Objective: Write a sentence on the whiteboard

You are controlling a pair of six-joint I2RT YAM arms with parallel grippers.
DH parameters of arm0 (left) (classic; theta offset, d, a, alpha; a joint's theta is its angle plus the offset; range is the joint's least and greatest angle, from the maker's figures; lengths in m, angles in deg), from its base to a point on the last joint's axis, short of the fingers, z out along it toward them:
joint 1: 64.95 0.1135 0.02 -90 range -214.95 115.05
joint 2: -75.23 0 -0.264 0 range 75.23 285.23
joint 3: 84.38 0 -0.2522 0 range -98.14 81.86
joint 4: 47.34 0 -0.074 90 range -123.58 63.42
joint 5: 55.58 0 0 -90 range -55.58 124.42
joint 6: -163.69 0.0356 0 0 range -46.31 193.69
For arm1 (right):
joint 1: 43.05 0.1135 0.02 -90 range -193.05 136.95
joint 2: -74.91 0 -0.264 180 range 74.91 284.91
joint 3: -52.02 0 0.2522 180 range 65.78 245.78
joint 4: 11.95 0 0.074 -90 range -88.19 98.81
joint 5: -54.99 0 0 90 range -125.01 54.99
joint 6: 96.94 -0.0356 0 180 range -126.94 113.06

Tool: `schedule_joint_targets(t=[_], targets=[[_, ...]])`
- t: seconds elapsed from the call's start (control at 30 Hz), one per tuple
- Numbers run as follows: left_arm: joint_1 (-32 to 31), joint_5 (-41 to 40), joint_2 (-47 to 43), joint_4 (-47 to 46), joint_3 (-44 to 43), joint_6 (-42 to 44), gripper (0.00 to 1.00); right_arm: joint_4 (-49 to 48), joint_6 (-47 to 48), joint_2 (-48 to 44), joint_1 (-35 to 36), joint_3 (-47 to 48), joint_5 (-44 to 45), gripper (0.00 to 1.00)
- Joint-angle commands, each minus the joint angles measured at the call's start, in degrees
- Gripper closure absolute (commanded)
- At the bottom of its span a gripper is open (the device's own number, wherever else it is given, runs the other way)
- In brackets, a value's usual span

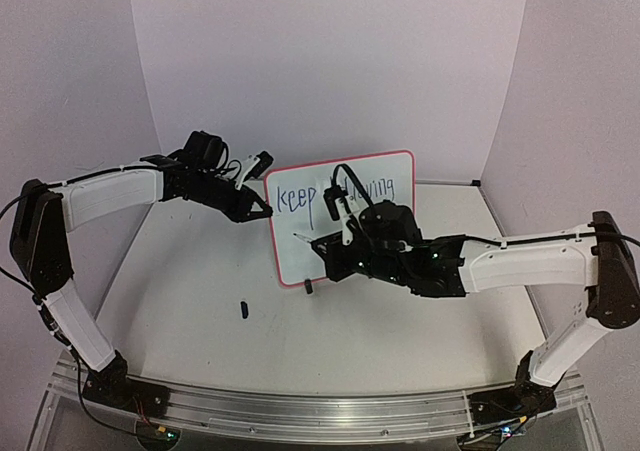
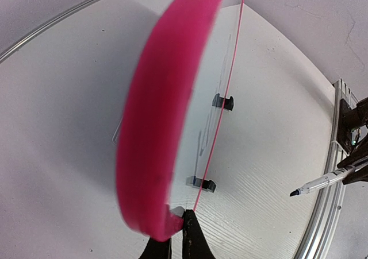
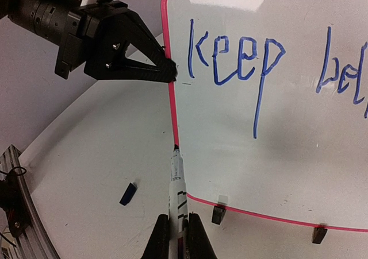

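The whiteboard (image 1: pixel 296 255) stands upright on two black clip feet (image 3: pixel 218 213), white with a red border. Blue marker words run along its top, "keep" (image 3: pixel 236 58) and a second word; the right arm's cable hides part of that word from above. My left gripper (image 1: pixel 268 211) is shut on the board's left edge (image 2: pixel 161 127), pinching it by the red border (image 2: pixel 179 213). My right gripper (image 3: pixel 175 219) is shut on a white marker (image 3: pixel 176 178). The marker's tip is in the air in front of the board, low down, under "keep", not touching the board.
A small dark blue marker cap (image 1: pixel 243 309) lies on the white table left of the board's foot, also seen from the right wrist as the cap (image 3: pixel 129 193). An aluminium rail (image 1: pixel 300 411) runs along the near edge. Walls enclose the back and sides.
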Motion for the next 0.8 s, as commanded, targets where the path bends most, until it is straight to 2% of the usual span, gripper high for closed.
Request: schedule_joint_targets(t=[0.0, 0.77], targets=[[-1.2, -4.39, 1.25, 6.68, 1.58, 2.23, 1.0, -2.71, 0.5, 0.52, 0.58, 2.46, 0.71, 1.0], [-1.29, -3.68, 2.48, 6.82, 0.89, 1.19, 1.0, -1.06, 2.7, 0.87, -0.91, 3.8, 3.84, 1.0]])
